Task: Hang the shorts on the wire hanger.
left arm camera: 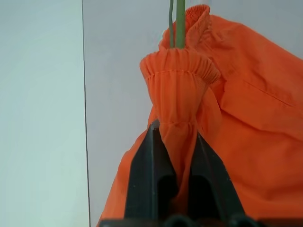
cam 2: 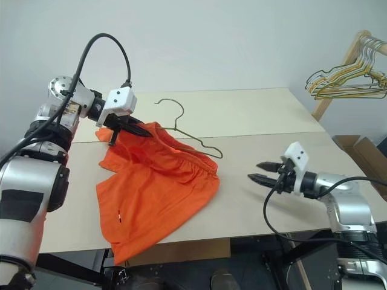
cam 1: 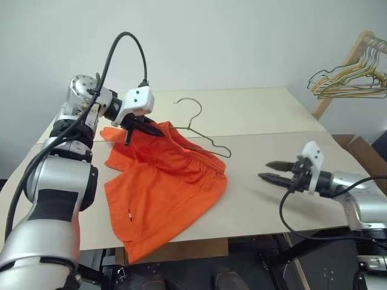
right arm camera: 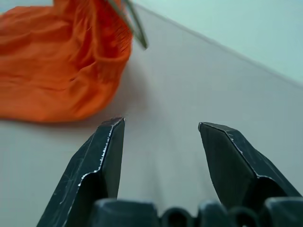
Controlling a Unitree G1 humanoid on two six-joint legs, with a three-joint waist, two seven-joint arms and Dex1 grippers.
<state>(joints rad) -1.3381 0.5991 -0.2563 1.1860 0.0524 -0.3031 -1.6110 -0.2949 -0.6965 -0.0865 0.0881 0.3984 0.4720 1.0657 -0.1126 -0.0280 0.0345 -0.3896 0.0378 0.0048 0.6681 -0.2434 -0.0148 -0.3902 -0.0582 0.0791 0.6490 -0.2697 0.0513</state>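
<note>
1. Wire hanger (cam 1: 202,130): hook and one shoulder exposed beyond the left gripper; remainder buried inside the shorts, so far end and lower bar not traceable.
2. Shorts (cam 1: 163,187): bright orange, spread on the table (cam 1: 272,199) below and beside the left gripper; lowest corner draped over the near table edge; small white tag (cam 1: 129,214) visible on the leg nearest the camera.
3. Left gripper (cam 1: 147,128): clamped tight on a gathered fold of the elastic waistband, lifted slightly clear of the table; in the left wrist view, two thin green wire strands (left arm camera: 176,23) rising out of the bunched waistband just past the fingertips.
4. Right gripper (cam 1: 271,170): fingers parted about halfway, nothing between them, nothing touched; hovering over bare table, well apart from the shorts' nearest edge, tips aimed toward the fabric.
5. Bunched hangers (cam 1: 351,78) on a wooden rack (cam 1: 338,78): beyond the right gripper, cut off by the frame edge; count not discernible.
</note>
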